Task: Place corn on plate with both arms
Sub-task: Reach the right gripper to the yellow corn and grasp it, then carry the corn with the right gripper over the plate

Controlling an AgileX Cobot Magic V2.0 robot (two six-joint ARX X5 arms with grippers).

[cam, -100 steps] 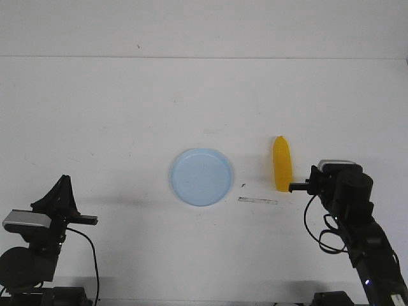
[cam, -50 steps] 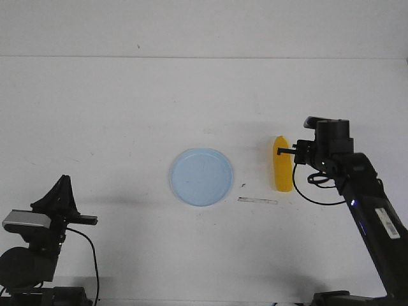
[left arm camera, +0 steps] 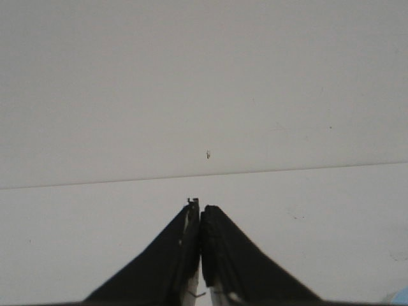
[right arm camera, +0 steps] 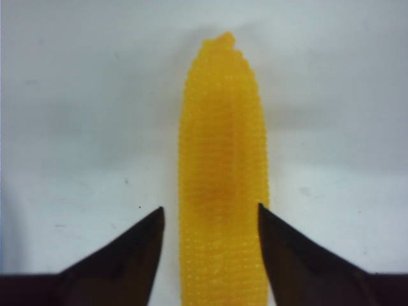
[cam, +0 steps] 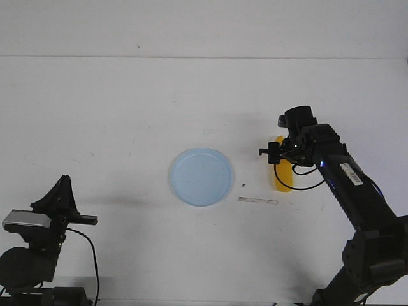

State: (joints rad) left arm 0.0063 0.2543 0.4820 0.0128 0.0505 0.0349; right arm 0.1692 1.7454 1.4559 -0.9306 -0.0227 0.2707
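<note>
- Here the right tool (right arm camera: 210,220) stood open astride the corn (right arm camera: 223,178) — a finger on each flank, nothing yet gripped.
- The corn lay on the desk (cam: 127,108), well apart from the empty plate (cam: 201,176).
- The left tool (left arm camera: 200,220) sat closed — holding nothing.

Bright, even light fills all three views, washing the white surface (cam: 127,115) almost flat. From the front, shadows are faint: a soft grey smudge lies beside the right arm (cam: 344,178) near the corn (cam: 284,178). The picture is a little soft and grainy. The right wrist view is mildly blurred; the corn's (right arm camera: 223,178) kernels read as fine texture, with a dim vignette at the corners. The left wrist view is dull grey and low in contrast.
</note>
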